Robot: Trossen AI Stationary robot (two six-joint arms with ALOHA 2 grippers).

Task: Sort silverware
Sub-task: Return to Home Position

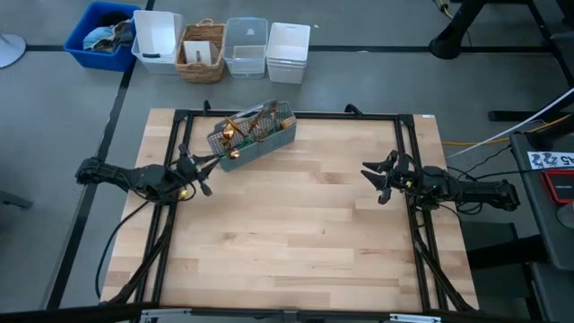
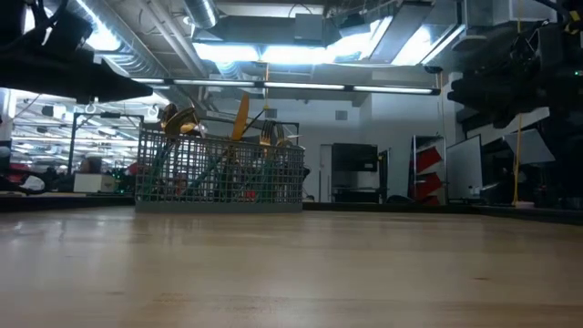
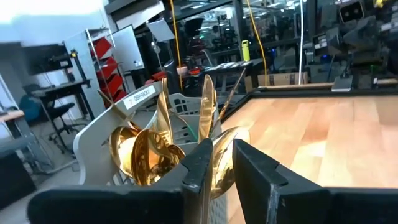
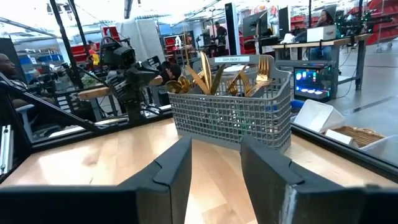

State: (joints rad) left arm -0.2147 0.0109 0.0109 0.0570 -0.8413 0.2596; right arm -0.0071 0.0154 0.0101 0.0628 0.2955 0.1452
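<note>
Left gripper (image 1: 208, 176) points at the grey mesh caddy (image 1: 273, 142) from just beside it, fingers parted, empty. Right gripper (image 1: 377, 183) faces the caddy from well apart, also spread, empty. Gold-headed silverware (image 1: 242, 127) stands inside the caddy. Storage bins (image 1: 247, 49) sit beyond it.

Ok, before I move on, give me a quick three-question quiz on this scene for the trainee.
1. True or false: some silverware lies loose on the table.
2. Which is nearer the grey mesh caddy? A) left gripper B) right gripper
3. Fill in: the right gripper's fingers are ___.
Key: 1 false, it all stands in the caddy; 2 A; 3 open, holding nothing.
</note>
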